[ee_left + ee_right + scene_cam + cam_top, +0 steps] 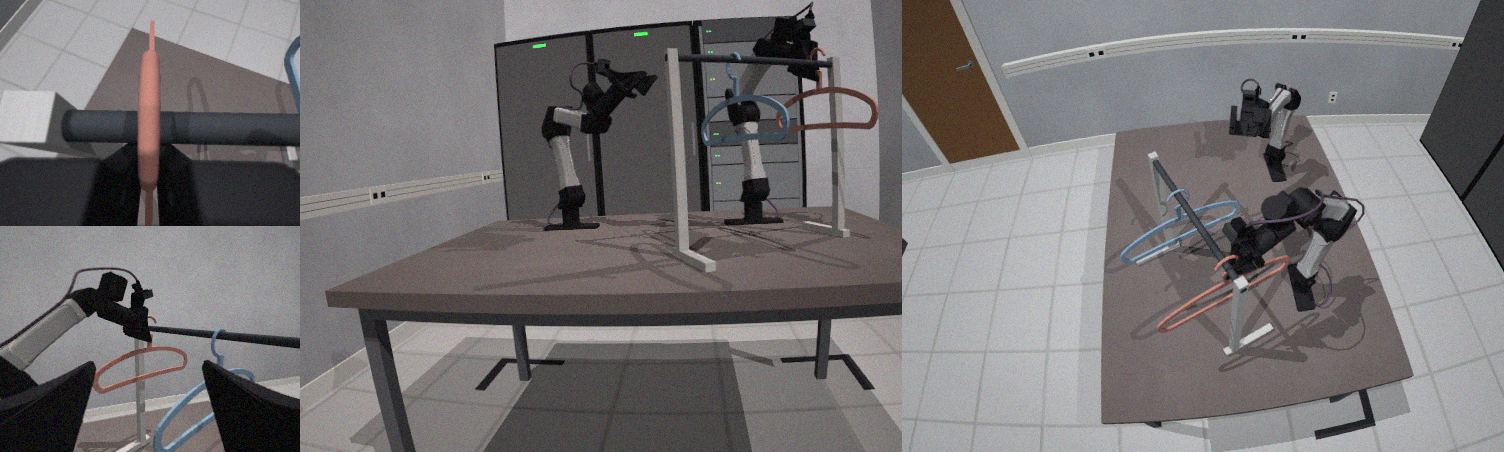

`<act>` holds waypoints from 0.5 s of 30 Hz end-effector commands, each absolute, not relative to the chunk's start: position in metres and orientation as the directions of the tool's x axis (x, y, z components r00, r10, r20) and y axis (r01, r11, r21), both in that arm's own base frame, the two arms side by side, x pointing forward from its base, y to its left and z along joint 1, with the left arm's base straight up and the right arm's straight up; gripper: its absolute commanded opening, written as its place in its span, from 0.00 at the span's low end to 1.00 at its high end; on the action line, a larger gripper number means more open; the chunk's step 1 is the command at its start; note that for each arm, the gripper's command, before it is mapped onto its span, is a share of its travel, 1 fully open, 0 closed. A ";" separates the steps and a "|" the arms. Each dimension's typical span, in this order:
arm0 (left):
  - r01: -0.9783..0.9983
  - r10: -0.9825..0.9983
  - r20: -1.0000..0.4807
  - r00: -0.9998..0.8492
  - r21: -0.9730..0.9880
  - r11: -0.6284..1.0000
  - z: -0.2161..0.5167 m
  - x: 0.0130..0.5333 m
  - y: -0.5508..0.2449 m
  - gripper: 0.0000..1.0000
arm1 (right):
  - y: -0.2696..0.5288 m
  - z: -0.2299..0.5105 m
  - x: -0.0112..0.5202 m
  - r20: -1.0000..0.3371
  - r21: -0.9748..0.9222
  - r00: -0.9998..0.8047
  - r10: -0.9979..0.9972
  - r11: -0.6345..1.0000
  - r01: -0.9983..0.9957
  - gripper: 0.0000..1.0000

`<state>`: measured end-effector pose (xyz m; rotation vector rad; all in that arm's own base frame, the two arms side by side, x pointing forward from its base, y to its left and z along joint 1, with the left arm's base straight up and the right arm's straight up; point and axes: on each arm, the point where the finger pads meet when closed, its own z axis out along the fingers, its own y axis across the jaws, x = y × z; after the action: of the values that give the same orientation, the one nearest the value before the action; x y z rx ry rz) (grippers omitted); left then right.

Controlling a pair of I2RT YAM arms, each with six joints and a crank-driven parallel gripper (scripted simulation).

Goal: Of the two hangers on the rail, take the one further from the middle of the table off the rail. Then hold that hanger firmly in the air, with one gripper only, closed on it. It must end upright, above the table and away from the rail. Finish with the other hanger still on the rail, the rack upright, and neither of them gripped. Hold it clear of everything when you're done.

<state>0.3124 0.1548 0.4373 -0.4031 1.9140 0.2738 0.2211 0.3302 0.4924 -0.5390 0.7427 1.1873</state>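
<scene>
Upright, the orange hanger (1194, 300) (830, 127) (149, 120) (170, 348) is held hook-up, its hook above the dark rail (1202, 230) (775, 61) (225, 128) (190, 331), its long axis crosswise to the bar. My left gripper (1229, 275) (817, 78) (150, 130) clenches its neck, fingers nearly together, the hook above them and the frame below.
</scene>
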 end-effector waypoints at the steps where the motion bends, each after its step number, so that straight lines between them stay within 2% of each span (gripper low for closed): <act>1: -0.400 -0.143 -0.936 -0.322 -0.002 0.916 0.451 0.307 0.151 0.00 | 0.331 0.503 0.218 -0.742 -0.005 0.197 0.641 0.289 -0.957 1.00; 15: -0.397 -0.136 -0.937 -0.323 0.004 0.918 0.456 0.264 0.132 0.00 | 0.331 0.503 0.218 -0.742 -0.005 0.197 0.641 0.289 -0.957 1.00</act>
<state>0.2841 0.1419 0.4457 -0.4104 1.9224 0.2726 0.2211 0.3302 0.4924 -0.5390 0.7427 1.1873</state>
